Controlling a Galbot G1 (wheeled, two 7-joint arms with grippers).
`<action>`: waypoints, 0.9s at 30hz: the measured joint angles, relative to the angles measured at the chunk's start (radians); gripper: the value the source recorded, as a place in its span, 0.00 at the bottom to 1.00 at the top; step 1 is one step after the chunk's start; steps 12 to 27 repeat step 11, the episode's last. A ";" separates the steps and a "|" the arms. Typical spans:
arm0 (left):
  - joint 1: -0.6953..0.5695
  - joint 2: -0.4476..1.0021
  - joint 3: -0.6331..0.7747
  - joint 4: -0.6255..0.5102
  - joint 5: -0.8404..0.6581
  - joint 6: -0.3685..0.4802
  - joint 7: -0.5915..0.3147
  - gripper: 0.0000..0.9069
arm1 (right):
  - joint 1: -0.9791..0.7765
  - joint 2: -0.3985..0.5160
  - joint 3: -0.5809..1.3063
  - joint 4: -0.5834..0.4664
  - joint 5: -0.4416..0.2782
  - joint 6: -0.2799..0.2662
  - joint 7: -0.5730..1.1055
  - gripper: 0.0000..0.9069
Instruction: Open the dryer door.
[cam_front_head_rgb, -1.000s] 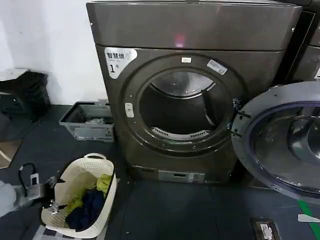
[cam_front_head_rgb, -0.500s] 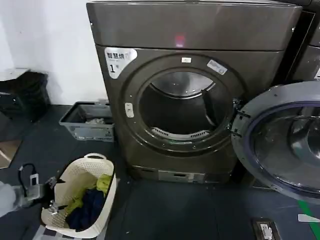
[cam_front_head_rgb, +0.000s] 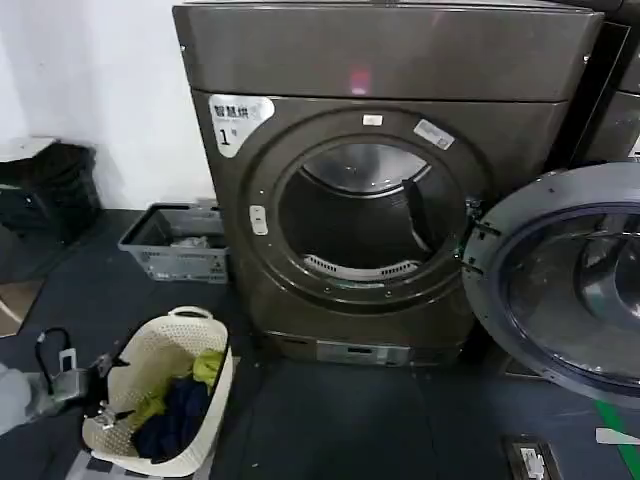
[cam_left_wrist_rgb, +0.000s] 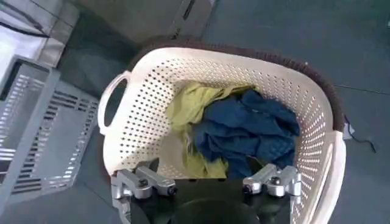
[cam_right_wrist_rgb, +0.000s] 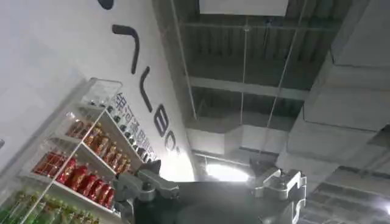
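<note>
Left tool (cam_left_wrist_rgb: 207, 185) fingers apart over laundry basket (cam_left_wrist_rgb: 131, 115), dryer door (cam_front_head_rgb: 570, 280) swung open well away

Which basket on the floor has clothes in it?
The round cream laundry basket, right by the left gripper: blue and yellow-green clothes lie inside. The grey rectangular crate stands farther back, beside the dryer.
</note>
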 joint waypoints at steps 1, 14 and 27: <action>0.001 0.000 0.000 0.000 0.001 0.000 0.001 1.00 | 0.000 0.000 0.000 0.000 0.000 0.000 0.000 1.00; 0.007 0.005 0.002 -0.001 0.022 -0.004 0.007 1.00 | 0.001 0.002 0.004 0.001 -0.001 0.001 -0.003 1.00; 0.007 0.005 0.002 -0.001 0.022 -0.004 0.007 1.00 | 0.001 0.002 0.004 0.001 -0.001 0.001 -0.003 1.00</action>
